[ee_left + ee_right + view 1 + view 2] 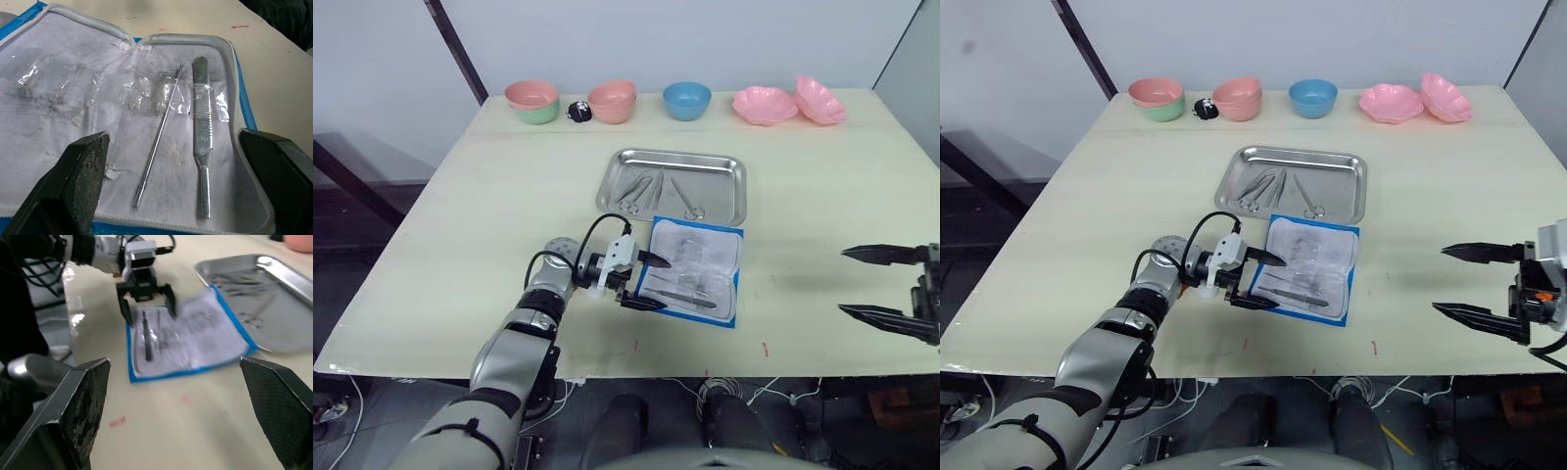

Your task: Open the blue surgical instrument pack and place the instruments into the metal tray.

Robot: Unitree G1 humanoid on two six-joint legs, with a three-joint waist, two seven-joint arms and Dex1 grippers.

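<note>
Left wrist view: two instruments [201,147] are seen taped inside the opened pack [693,269], near the tray [674,183]. Left gripper [646,282] is spread wide, empty; tape could drag the pack. Right gripper [871,283] is open, empty.

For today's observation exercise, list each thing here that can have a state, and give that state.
blue surgical instrument pack: open, lying flat, two instruments inside
scalpel handle: in the pack
thin probe: in the pack
metal tray: holds several instruments
left gripper: open, at the pack's edge
right gripper: open, empty
</note>
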